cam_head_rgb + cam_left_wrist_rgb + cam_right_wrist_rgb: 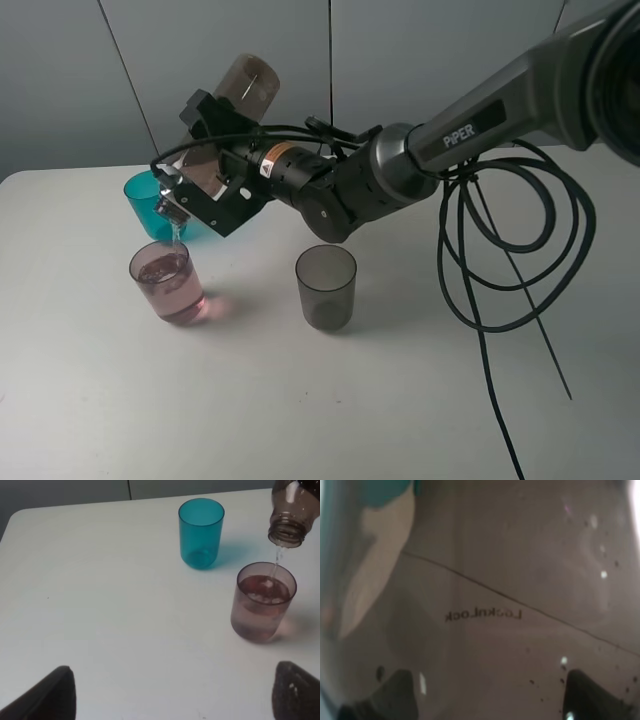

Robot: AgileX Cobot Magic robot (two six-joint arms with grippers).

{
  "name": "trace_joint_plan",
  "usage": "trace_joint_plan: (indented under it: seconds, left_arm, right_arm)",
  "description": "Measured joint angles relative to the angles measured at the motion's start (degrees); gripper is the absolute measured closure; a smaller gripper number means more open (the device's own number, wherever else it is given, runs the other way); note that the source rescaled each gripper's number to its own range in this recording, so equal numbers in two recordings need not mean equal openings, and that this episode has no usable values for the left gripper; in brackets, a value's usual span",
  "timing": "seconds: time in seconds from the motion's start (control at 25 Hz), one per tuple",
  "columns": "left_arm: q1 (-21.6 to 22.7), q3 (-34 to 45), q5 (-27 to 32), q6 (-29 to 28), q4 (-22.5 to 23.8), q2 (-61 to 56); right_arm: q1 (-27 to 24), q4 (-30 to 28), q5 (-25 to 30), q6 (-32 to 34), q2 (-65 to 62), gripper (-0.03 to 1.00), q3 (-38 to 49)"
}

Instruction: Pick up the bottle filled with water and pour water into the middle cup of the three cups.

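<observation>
My right gripper [214, 160] reaches across to the left and is shut on the brownish-pink bottle [228, 120], which is tipped with its mouth down. A thin stream of water falls from the mouth into the pale pink middle cup [168, 283], which holds water. The teal cup [146, 204] stands just behind it and the smoky grey cup [325, 287] to its right. In the left wrist view the bottle neck [288, 515] hangs over the pink cup [262, 602], with the teal cup [201, 532] beyond. My left gripper [175, 700] is open and empty. The bottle wall [485, 580] fills the right wrist view.
The white table [300, 400] carries the three cups. Black cables [510, 230] hang in loops from the right arm over the table's right side. A grey wall stands behind the table's back edge.
</observation>
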Motion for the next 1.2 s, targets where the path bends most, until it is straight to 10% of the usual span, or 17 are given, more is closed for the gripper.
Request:
trace_joint_plan:
  seconds: [0.96,1.2]
  left_arm:
    - [0.0,0.0,0.0,0.0,0.0,0.0]
    - [0.0,0.0,0.0,0.0,0.0,0.0]
  right_arm:
    - [2.3,3.6,1.1,0.3,-0.1,0.96,0.0]
    - [2.3,6.7,8.3,14.0,-2.4,0.96,0.0]
